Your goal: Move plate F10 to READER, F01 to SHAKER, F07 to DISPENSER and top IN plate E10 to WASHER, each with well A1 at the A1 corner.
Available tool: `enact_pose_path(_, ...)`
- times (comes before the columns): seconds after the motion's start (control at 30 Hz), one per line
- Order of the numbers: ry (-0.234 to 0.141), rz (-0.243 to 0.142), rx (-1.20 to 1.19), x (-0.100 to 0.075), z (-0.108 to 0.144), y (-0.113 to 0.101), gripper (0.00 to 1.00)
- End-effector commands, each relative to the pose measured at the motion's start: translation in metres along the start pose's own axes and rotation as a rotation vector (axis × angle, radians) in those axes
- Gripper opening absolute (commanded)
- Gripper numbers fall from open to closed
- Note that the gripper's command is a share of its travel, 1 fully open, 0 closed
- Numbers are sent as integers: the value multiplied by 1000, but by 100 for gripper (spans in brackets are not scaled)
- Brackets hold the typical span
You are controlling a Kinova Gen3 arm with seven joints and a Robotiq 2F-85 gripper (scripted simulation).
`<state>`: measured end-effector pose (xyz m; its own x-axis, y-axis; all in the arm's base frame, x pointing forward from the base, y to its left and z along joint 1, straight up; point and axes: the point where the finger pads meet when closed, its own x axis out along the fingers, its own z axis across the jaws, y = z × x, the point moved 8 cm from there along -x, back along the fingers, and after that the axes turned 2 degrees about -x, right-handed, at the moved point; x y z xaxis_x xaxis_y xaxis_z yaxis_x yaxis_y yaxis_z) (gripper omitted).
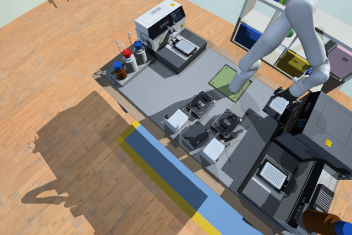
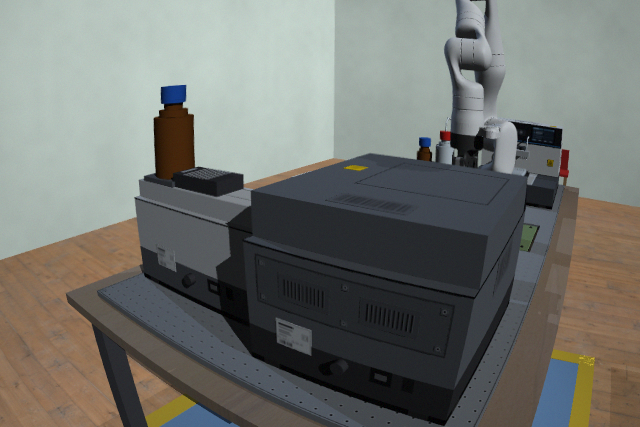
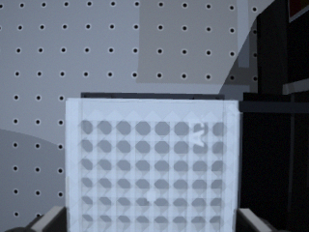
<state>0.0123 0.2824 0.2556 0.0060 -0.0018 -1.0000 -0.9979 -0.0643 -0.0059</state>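
Note:
My gripper [image 1: 285, 99] [image 2: 467, 159] [image 3: 152, 226] is shut on a white plate [image 1: 279, 105] [image 3: 152, 156], gripping its long sides. The plate is level, above the dark carrier [image 1: 265, 109] [image 3: 145, 96] at the big dark instrument [image 1: 331, 118] [image 2: 382, 236]. In the wrist view its A mark is at the far end, right side. The gap below it is hard to judge. A second plate [image 1: 273, 174] sits on the front-right instrument. A third [image 1: 185, 47] sits on the back-left instrument. Two racks hold white plates [image 1: 178, 119] [image 1: 213, 149]. Plate codes are unreadable.
Nest N6 [image 1: 200, 103] and nest RG [image 1: 226, 122] show no plate. A low dark unit [image 1: 195, 135] stands between the racks. The instrument housing rises close beside the gripper. Bottles [image 1: 130, 63] stand at the left. A tall amber bottle [image 1: 321, 220] [image 2: 174, 145] stands at the right.

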Motion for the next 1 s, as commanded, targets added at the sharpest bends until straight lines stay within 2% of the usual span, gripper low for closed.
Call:
enact_pose_path(0.0, -1, -1, 0, 4, 0, 0, 94)
enact_pose_path(0.63, -1, -1, 0, 27, 0, 0, 94)
enact_pose_path(0.97, -1, -1, 0, 27, 0, 0, 94)
